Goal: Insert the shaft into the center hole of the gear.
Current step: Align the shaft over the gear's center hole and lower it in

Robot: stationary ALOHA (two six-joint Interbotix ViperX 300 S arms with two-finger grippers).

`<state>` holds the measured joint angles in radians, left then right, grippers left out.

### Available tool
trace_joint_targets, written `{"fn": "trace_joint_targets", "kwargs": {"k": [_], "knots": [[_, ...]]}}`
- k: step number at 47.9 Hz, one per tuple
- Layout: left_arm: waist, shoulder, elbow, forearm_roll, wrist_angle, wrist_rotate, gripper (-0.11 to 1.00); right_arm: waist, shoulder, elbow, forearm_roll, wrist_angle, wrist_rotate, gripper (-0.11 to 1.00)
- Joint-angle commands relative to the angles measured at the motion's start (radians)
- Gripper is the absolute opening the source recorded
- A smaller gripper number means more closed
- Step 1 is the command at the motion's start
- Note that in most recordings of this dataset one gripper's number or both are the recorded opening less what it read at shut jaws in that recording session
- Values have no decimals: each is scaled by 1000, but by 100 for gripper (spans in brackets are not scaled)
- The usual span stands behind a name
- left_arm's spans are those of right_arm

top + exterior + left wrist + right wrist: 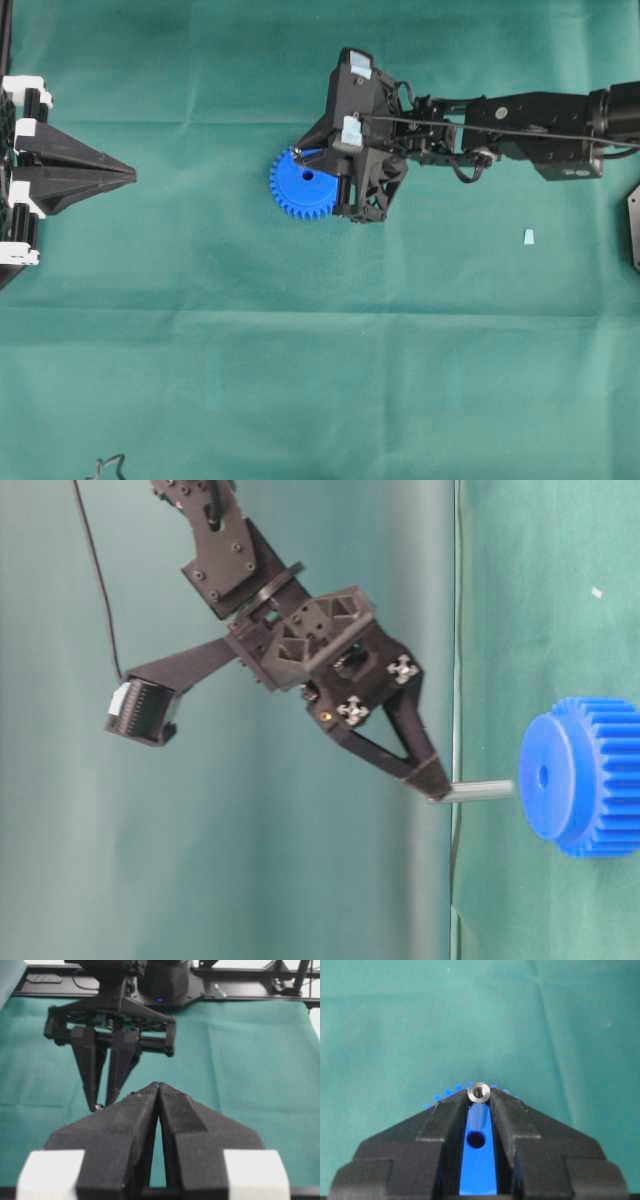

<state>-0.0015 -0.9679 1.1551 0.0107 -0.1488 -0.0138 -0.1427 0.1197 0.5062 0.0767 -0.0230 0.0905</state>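
Far left of the gear (303, 183), left gripper (130, 175) sits parked, jaws pressed together on nothing. Gear lies flat on green cloth (300, 380). Right gripper (440, 785) pinches the shaft (478, 791) above the gear, seemingly just off the center hole (542, 776).

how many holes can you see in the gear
1: the center hole in the face of the gear, just ahead of the shaft held by the right gripper. The gripper hides part of the gear from overhead.
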Motion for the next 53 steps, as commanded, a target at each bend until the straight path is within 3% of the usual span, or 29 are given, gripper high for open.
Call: {"fn": "trace_joint_targets", "kwargs": {"k": [1,14,31,53], "knots": [[-2,6,-25,3,-3,2,0,3,3,3,18,-18,2,17],[-2,3,-26,3,3,2,0,3,58,17,46,-35,2,17],[-2,3,-26,3,3,0,0,2,21,18,40,-35,-3,17],[-2,5,-25,3,3,2,0,6,83,15,41,-12,-2,17]]}}
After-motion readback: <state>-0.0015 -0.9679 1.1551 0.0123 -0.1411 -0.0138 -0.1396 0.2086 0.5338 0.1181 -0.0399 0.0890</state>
